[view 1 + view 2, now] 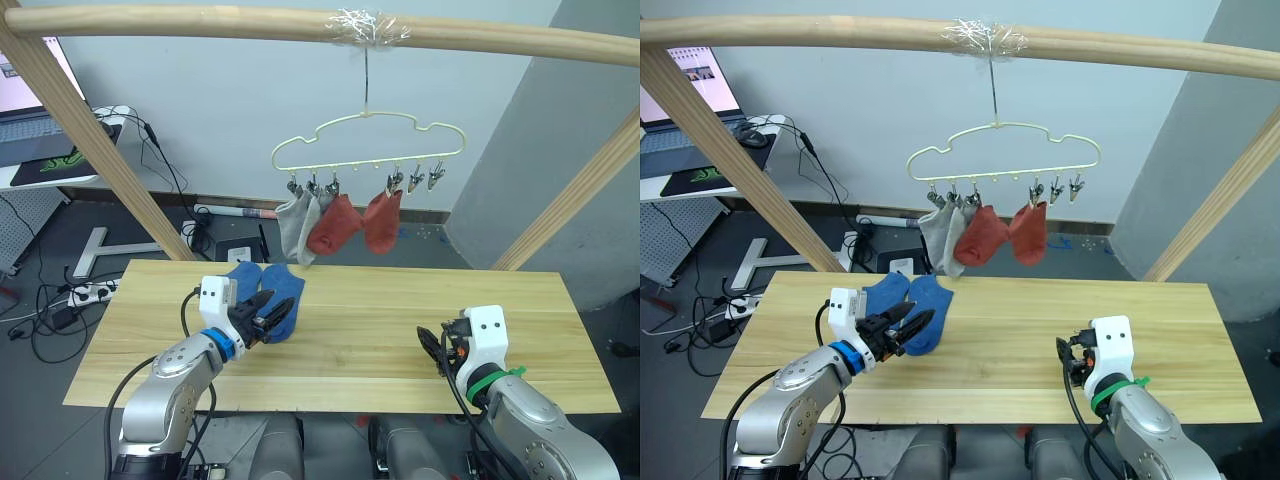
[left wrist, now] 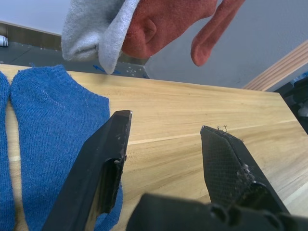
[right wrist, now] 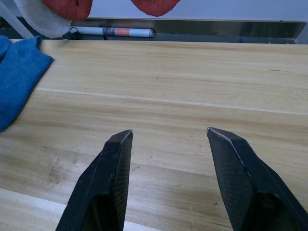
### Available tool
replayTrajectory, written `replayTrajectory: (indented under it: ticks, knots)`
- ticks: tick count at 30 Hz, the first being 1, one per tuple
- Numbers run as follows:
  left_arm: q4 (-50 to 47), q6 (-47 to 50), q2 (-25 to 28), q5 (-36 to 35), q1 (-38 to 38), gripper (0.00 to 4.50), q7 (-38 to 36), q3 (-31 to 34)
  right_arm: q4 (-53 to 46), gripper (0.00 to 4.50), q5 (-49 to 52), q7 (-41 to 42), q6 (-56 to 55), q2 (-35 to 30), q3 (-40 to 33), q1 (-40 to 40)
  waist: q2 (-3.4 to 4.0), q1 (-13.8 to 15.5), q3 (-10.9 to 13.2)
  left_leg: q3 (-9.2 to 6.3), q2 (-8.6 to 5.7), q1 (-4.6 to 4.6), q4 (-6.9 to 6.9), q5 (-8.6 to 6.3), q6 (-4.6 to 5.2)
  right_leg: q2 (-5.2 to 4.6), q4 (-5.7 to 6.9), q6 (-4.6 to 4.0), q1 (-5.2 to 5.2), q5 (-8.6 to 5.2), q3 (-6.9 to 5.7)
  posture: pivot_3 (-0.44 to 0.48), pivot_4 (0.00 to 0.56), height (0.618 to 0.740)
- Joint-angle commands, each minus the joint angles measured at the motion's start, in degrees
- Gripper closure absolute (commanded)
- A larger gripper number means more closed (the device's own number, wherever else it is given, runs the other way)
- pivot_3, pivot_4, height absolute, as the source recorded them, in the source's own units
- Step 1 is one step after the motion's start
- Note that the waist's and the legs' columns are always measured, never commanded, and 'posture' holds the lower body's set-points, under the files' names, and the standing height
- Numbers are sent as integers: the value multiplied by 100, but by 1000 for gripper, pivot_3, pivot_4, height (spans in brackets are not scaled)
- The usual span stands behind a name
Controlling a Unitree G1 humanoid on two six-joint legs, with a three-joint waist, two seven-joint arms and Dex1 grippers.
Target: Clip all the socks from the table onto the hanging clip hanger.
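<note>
Two blue socks (image 1: 272, 292) lie side by side on the light wooden table (image 1: 400, 320), at its back left. My left gripper (image 1: 270, 318) is open just above the near end of the right-hand blue sock (image 2: 53, 125), one finger over its edge. The pale yellow clip hanger (image 1: 368, 140) hangs from the top beam. Clipped to it are two grey socks (image 1: 297, 225) and two rust-red socks (image 1: 335, 225), the second red one (image 1: 382, 220) a little to the right. My right gripper (image 1: 432, 345) is open and empty, low over bare wood (image 3: 168, 72) at the front right.
Slanted wooden beams (image 1: 90, 140) stand at both back corners of the table, and a round beam (image 1: 200, 25) spans the top. A desk with a laptop (image 1: 30, 120) is at the far left. Cables and a power strip (image 1: 85, 292) lie on the floor.
</note>
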Motion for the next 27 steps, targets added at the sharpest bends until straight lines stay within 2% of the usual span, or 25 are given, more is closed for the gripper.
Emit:
replayTrajectory:
  ticks: [1,27]
  knots:
    - [-269,0,27,-102,-7,1889,20,-31,-234,1953,56,7,-27,-13,-41,-6,0,0,0,0,0,0,0,0,0,0,0,0,0,0,0,90,195,740]
    - [-259,-37,25,-91,15,1889,30,-80,-233,1953,65,14,-47,-8,-74,50,1,-2,1,0,0,-2,-6,-2,-3,-2,-6,-6,-3,-4,-1,87,199,740]
